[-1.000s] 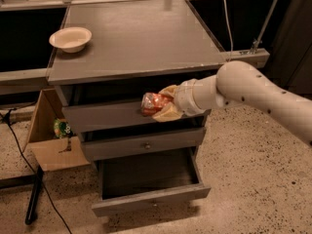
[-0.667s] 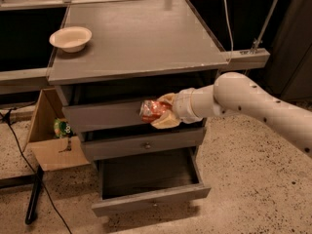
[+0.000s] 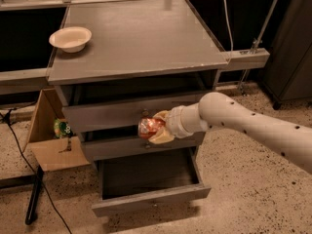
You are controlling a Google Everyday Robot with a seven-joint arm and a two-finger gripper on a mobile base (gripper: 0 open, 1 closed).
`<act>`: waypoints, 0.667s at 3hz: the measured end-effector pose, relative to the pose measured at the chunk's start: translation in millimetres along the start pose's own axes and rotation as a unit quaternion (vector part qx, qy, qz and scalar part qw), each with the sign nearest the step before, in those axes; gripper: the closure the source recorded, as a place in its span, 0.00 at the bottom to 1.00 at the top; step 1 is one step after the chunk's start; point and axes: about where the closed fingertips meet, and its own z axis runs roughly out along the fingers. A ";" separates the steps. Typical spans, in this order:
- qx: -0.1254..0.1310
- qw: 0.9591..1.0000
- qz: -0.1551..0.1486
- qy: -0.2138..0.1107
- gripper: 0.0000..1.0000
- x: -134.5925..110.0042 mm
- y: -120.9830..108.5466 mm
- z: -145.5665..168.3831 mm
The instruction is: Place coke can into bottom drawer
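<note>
My gripper (image 3: 155,128) is shut on the red coke can (image 3: 147,126) and holds it in front of the cabinet's two upper drawers, above the bottom drawer. The can lies tilted in the beige fingers (image 3: 163,134). The bottom drawer (image 3: 148,199) is pulled open below the can, and its dark interior shows. My white arm reaches in from the right.
A white bowl (image 3: 71,38) stands on the grey cabinet top (image 3: 146,43) at the back left. An open cardboard box (image 3: 51,135) with a green item sits on the floor left of the cabinet. A black cable and stand lie at the lower left.
My gripper with the can has moved down and a little left, from the top drawer's front to the level between the two upper drawers.
</note>
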 end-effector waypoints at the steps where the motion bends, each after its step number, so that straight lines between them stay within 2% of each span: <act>1: -0.003 1.000 -0.003 -0.006 1.00 1.9 2.9 4.0; 2: -0.004 1.000 -0.012 -0.009 1.00 20.3 6.7 20.5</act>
